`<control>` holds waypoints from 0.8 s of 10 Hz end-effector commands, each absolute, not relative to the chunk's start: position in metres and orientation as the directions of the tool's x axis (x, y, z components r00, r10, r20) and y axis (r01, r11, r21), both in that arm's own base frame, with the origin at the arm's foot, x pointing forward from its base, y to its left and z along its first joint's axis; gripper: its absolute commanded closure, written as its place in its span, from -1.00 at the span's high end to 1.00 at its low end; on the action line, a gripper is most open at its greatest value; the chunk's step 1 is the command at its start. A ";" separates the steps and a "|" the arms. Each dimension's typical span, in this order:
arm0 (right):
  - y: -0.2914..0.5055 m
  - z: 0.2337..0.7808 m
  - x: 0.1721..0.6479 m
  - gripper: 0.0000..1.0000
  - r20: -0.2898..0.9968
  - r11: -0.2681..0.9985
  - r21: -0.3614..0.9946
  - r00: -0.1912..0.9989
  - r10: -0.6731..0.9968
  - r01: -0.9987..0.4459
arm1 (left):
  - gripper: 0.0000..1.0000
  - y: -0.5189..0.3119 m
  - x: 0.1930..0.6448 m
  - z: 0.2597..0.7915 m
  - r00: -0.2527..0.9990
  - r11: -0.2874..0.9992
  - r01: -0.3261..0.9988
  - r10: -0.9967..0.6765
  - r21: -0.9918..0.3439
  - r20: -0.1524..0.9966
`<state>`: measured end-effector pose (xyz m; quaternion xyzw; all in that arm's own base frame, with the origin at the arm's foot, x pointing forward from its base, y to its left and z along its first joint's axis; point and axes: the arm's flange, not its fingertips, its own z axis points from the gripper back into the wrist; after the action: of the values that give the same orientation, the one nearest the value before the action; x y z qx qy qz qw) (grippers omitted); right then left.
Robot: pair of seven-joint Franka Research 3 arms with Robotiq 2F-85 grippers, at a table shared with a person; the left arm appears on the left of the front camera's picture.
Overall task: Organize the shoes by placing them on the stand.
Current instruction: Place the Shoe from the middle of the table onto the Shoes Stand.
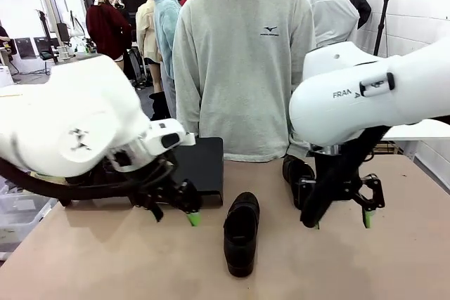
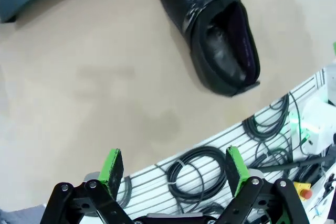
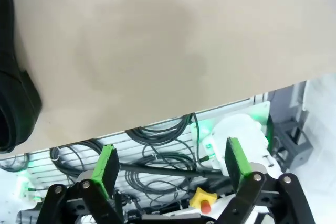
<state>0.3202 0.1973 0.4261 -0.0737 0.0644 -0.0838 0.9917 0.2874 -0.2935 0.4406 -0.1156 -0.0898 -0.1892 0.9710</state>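
One black shoe (image 1: 241,233) lies in the middle of the table, toe away from me; the left wrist view has it at upper right as the shoe (image 2: 215,30), its opening visible. A second shoe (image 1: 294,172) sits partly hidden behind my right arm. At the left edge of the right wrist view is part of a black shoe (image 3: 13,95). The black stand (image 1: 202,165) rests at the table's far side, left of centre. My left gripper (image 1: 176,212) hovers open just left of the middle shoe, empty (image 2: 173,171). My right gripper (image 1: 340,221) hangs open and empty to the shoe's right (image 3: 170,166).
A person in a grey sweatshirt (image 1: 242,61) stands at the far edge, hands out of sight. The tan table (image 1: 105,258) has bare room at front left and front right. Below its near edge, cables (image 2: 199,171) and a slatted panel appear in both wrist views.
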 end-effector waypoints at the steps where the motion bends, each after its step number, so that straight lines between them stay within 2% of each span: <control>1: 0.223 0.429 0.329 1.00 -0.126 0.972 -0.198 0.980 -0.153 0.126 | 1.00 -0.323 0.307 0.430 0.938 0.930 0.305 -0.256 -0.207 0.233; 4: 0.223 0.429 0.329 1.00 -0.126 0.972 -0.198 0.980 -0.153 0.126 | 1.00 -0.360 0.314 0.412 0.940 0.943 0.301 -0.267 -0.143 0.213; 6: 0.223 0.429 0.329 1.00 -0.126 0.972 -0.198 0.980 -0.153 0.126 | 1.00 -0.374 0.329 0.397 0.938 0.960 0.268 -0.243 -0.075 0.245; 8: 0.223 0.429 0.329 1.00 -0.126 0.972 -0.198 0.980 -0.153 0.126 | 1.00 -0.387 0.333 0.384 0.952 0.970 0.229 -0.205 -0.084 0.228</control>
<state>0.3273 0.2220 0.4277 -0.0858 0.0672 -0.0660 0.9918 0.3278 -0.3673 0.3883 -0.0614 -0.1022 -0.1310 0.9842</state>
